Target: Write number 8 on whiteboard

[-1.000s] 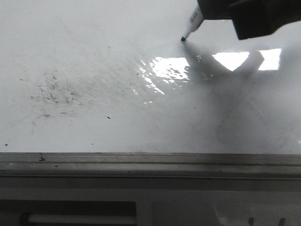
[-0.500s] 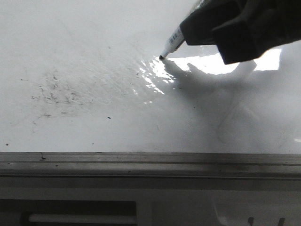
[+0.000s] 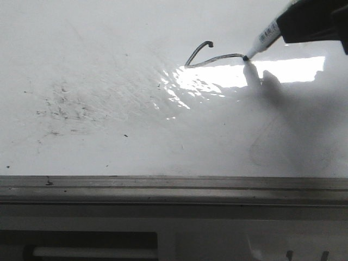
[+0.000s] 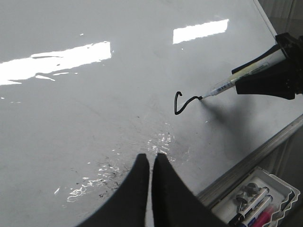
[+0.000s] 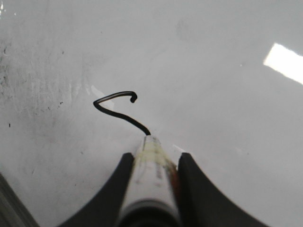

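Tightly, a marker (image 5: 150,177) is clamped between the two dark fingers (image 5: 191,189) of the right gripper (image 5: 151,163), its white barrel running out between them and its black tip set down on the whiteboard (image 5: 227,118). From that tip a thin black line runs away across the gloss: a short slanting stroke, a sharp corner, then a second stroke ending in a small hook. This is the number 8 (image 5: 118,108), only partly drawn, its loops not closed; it lies directly ahead of the fingertips, touching the marker's point and nothing else. In the front view the right gripper (image 3: 312,22) is seen at the far right of the whiteboard (image 3: 109,147), the marker (image 3: 263,41) slanting down to the left, and the number 8 (image 3: 209,57) stretching leftward from its tip, just above a bright reflection. The left gripper (image 4: 150,163) is held above the board with its fingers (image 4: 137,189) pressed together, nothing being held between them; the number 8 (image 4: 182,101) lies well ahead of them, apart. Grey-black smudges (image 3: 65,109) are scattered to the left on the board. Along the near edge a grey metal rail (image 3: 174,187) is seen, and beyond the rail a white tray (image 4: 258,203) with spare markers is visible.
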Controlling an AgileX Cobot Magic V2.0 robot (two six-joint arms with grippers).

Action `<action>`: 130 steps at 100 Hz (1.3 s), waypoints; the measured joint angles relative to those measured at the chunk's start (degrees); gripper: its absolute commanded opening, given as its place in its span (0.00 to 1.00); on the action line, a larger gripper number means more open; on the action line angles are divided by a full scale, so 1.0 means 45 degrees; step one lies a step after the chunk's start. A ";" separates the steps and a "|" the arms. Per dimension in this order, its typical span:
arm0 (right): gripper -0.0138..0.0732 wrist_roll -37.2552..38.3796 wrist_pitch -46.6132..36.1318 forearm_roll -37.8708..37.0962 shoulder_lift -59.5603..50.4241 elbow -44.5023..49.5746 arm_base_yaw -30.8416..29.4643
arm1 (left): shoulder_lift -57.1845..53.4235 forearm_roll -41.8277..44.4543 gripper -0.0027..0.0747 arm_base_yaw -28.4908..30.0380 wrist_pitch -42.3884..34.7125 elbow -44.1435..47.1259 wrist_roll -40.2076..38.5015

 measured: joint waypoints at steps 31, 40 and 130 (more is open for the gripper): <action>0.11 0.0558 0.0436 0.0354 0.1198 -0.0022 0.1014 | 0.0000 -0.0223 0.01 0.0000 0.0000 0.0000 0.0000; 0.11 0.0566 0.0575 0.0354 0.1649 -0.0336 0.1086 | 0.0000 -0.0245 0.01 0.0000 0.0000 0.0000 0.0000; 0.11 0.0527 -0.1881 0.0152 0.1997 -0.2638 0.1075 | 0.0000 -0.0290 0.01 0.0000 0.0038 0.0000 0.0000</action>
